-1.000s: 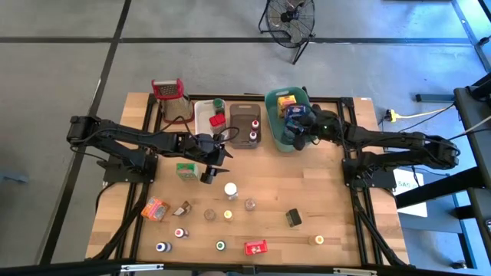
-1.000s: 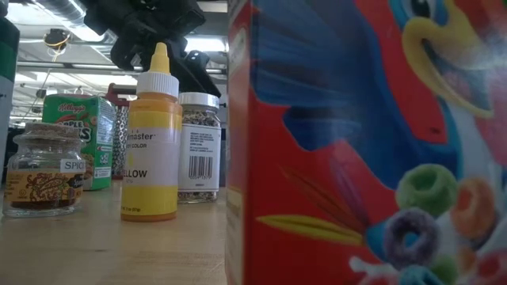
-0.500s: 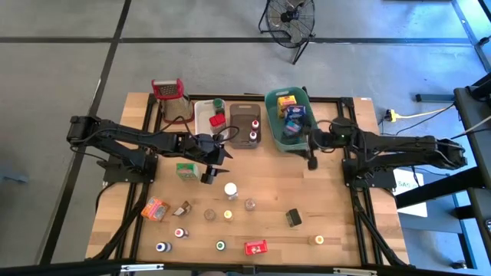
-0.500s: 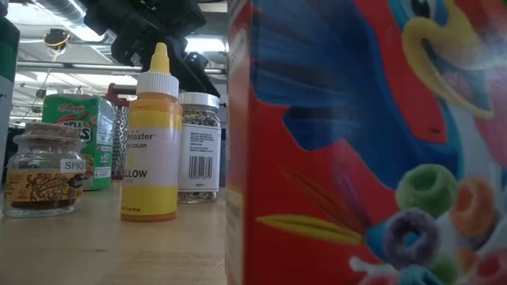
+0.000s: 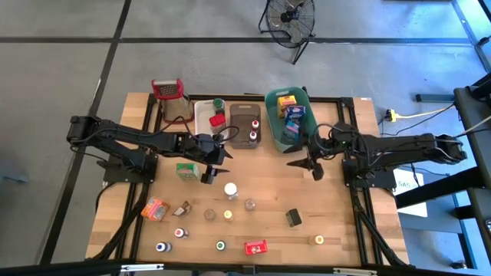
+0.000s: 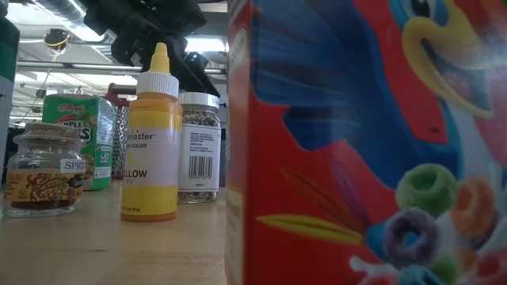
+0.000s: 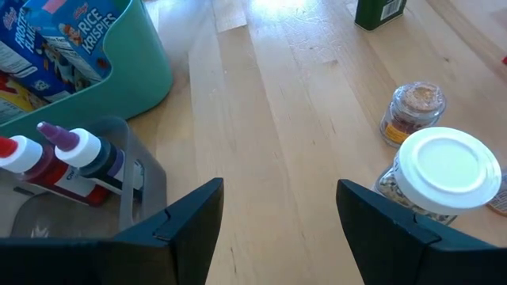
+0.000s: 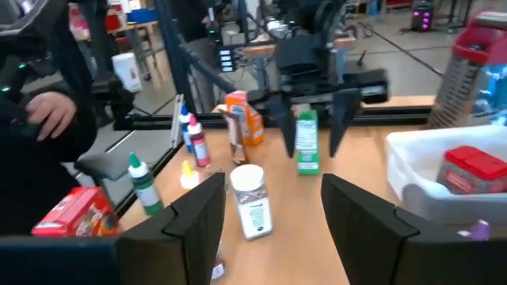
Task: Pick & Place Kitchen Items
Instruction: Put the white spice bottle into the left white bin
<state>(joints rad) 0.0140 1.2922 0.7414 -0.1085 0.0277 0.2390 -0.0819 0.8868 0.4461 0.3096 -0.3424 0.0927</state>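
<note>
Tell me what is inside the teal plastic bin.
The teal plastic bin holds small cereal boxes: a yellow box and blue Rice Krispies box. Anything under them is covered.

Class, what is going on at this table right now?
A two-armed robot is sorting kitchen items into bins. The right gripper, open and empty, hangs beside the teal bin, which holds small boxes. The left gripper waits, open, near the brown bin. Many jars and bottles remain on the table.

cereal box (image 6: pixel 372 142): cut off by the low view's edge, hiding my right gripper (image 5: pixel 305 165)
front-row caps (image 5: pixel 221 245): too small to name
</note>
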